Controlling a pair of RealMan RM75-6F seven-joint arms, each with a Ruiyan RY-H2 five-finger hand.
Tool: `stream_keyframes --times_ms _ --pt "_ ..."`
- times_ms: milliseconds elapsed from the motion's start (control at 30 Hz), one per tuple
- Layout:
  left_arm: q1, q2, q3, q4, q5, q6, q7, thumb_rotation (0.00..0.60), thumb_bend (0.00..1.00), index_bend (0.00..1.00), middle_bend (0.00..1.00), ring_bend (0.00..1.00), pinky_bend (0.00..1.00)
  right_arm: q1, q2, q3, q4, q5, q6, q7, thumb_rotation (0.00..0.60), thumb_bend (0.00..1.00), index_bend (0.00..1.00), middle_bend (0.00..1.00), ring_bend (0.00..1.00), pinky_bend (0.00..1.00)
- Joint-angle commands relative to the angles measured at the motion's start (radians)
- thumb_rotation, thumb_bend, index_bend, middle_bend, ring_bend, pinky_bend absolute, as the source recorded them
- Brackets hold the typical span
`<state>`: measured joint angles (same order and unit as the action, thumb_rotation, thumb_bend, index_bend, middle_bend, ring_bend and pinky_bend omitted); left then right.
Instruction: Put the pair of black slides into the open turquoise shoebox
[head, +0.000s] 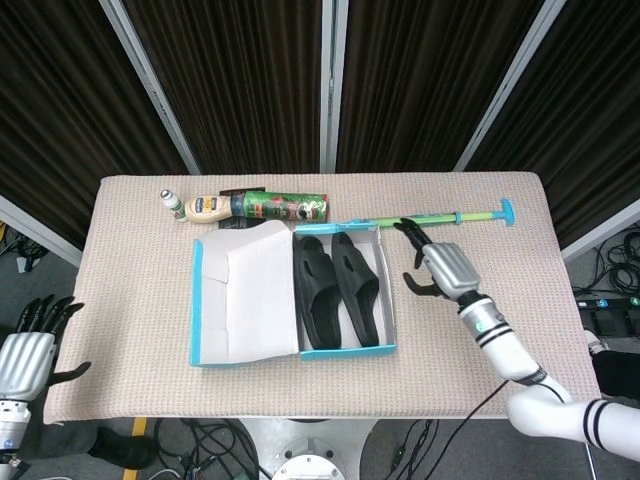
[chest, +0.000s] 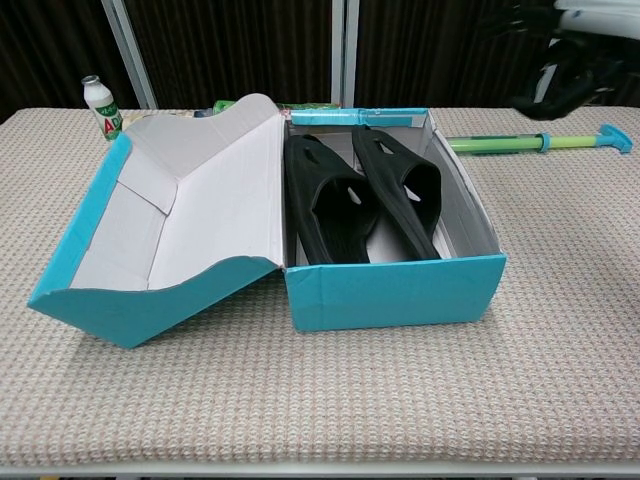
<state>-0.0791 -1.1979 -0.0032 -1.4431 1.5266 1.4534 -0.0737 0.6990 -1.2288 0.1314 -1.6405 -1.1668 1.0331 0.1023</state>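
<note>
We held our right hand (head: 440, 268) empty, fingers apart, beside the turquoise shoebox (head: 345, 349); both black slides (head: 338, 288) lay inside, needing only clean clearance.

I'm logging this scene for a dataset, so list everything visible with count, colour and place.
slides: 2, black, side by side inside the shoebox
shoebox: 1, turquoise, table centre, lid open to the left
small bottle: 1, white, far left edge
squeeze bottle: 1, cream, lying beside the small bottle
canister: 1, green printed, lying behind the shoebox
pump stick: 1, green with blue handle, far right of the table
table: 1, beige textured cover
left hand: off the table's left edge, holds nothing
right hand: right of the shoebox, holds nothing
</note>
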Motion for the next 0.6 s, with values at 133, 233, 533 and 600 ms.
stream_keyframes --times_ms 133,233,533,600 --pt "-0.005 -0.013 -0.009 0.003 -0.012 -0.003 0.038 0.600 0.03 0.17 0.10 0.01 0.02 -0.309 0.065 -0.132 -0.022 -0.155 0.417 -0.154 0.600 0.33 0.00 0.00 0.00 0.02" --pt "-0.005 -0.020 -0.014 -0.004 -0.021 0.000 0.063 0.600 0.03 0.17 0.10 0.01 0.02 -0.401 0.073 -0.185 -0.005 -0.203 0.496 -0.123 0.600 0.33 0.00 0.00 0.00 0.01" --pt "-0.009 -0.023 -0.020 -0.026 -0.023 0.007 0.104 0.600 0.03 0.17 0.10 0.01 0.02 -0.555 0.089 -0.256 0.010 -0.276 0.575 -0.040 0.600 0.33 0.00 0.00 0.00 0.00" --pt "-0.010 -0.025 -0.020 -0.027 -0.025 0.006 0.110 0.600 0.03 0.17 0.10 0.01 0.01 -0.563 0.092 -0.254 0.011 -0.291 0.575 -0.035 0.600 0.33 0.00 0.00 0.00 0.00"
